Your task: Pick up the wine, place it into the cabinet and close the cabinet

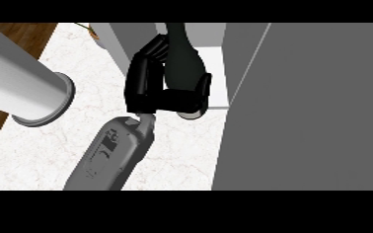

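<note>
Dark wine bottle (pixel 183 57) inside the curled left robot hand (pixel 143 85).

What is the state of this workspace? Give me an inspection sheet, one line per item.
Surface: white marbled counter.
Job's things: dark wine bottle tilted, neck pointing away, base toward the view, right beside the cabinet; not yet inside. The cabinet's grey panel fills the view's right.
Clutter: large pale cylinder with a flanged end at the left; cannot tell what it is.
Hands: left hand, fingers curled round the wine bottle; right hand not in view.
Cables: nothing seen.
Surroundings: wood floor past the counter's far-left corner.
</note>
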Controlling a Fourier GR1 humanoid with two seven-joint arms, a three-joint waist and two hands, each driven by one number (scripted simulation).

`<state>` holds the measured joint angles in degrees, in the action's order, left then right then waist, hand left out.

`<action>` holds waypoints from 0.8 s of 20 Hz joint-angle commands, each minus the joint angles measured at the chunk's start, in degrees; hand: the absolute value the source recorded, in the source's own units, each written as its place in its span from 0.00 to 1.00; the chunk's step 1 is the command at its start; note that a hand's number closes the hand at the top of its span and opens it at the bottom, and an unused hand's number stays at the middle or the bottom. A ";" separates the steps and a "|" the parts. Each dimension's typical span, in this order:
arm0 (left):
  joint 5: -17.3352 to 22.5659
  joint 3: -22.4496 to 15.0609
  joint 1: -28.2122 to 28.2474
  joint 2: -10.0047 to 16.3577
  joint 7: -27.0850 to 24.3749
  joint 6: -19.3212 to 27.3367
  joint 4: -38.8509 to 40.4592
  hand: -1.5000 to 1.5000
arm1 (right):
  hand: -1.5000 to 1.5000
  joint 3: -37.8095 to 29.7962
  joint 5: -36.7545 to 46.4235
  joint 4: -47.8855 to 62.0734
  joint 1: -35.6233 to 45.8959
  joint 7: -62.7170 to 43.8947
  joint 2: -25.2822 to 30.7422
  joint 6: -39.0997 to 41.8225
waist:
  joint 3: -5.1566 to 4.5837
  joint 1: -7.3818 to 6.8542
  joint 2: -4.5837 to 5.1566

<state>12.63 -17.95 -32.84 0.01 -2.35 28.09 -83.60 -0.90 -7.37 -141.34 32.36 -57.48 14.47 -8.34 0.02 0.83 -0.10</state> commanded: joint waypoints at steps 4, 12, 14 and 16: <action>2.02 -1.62 -7.56 -0.01 -1.81 5.80 6.94 1.00 | 0.00 -3.56 -6.74 -4.41 -2.71 -0.16 0.25 1.97 | 0.01 0.00 0.07; -3.43 1.79 -8.53 -0.01 -10.90 1.58 19.89 1.00 | 0.00 -3.98 -6.38 -4.23 3.87 -6.57 1.63 -0.54 | -0.06 0.33 0.10; -3.23 1.81 -9.89 -0.01 -9.41 1.58 20.31 1.00 | 0.00 -4.04 -6.57 -3.28 -1.43 -0.99 0.53 2.35 | -0.01 -0.08 0.12; -2.10 -2.88 -8.08 0.02 -10.64 5.61 19.60 1.00 | 0.00 -7.11 -9.84 -4.71 -0.47 -2.04 1.41 2.56 | 0.00 0.43 0.07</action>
<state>9.45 -17.47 -41.29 0.49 -10.72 30.47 -66.33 -3.64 -8.41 -141.08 32.17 -57.05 14.73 -6.75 0.01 0.91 -0.02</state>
